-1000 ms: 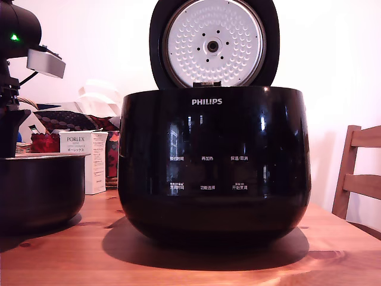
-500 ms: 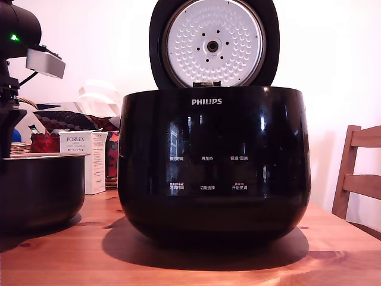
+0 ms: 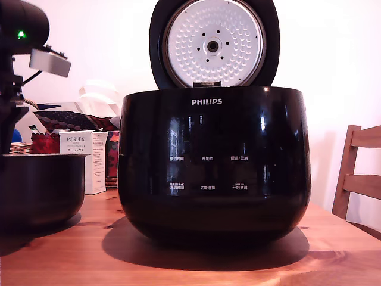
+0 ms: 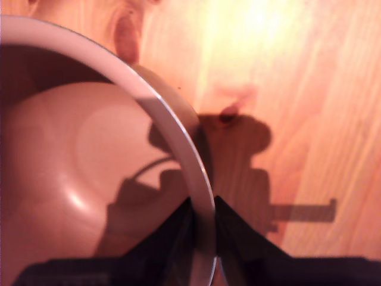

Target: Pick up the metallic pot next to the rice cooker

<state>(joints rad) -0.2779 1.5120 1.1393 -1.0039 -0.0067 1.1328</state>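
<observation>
1. The metallic pot (image 3: 38,190) stands on the wooden table (image 3: 196,262), just beside the rice cooker (image 3: 214,164), on the cooker's side toward the exterior view's left. The two do not touch.
2. The rice cooker's lid (image 3: 214,43) stands open and upright, with the dimpled silver plate facing the camera.
3. The gripper (image 4: 203,223) straddles the pot's thin rim (image 4: 172,140): one finger lies inside the wall, the other outside. Both fingers sit close against the rim, and the grip appears closed on it.
4. Change from one second ago: the arm housing with the green light (image 3: 22,34), above the pot, now sits slightly higher and closer to the rice cooker. The pot rim also appears marginally higher against the white box (image 3: 83,161) behind it.
5. Judgement: the lift phase is starting. The pot base remains at or very near the table.
6. Risk: a rim-only hold may let the rounded pot tilt during the rise.
</observation>
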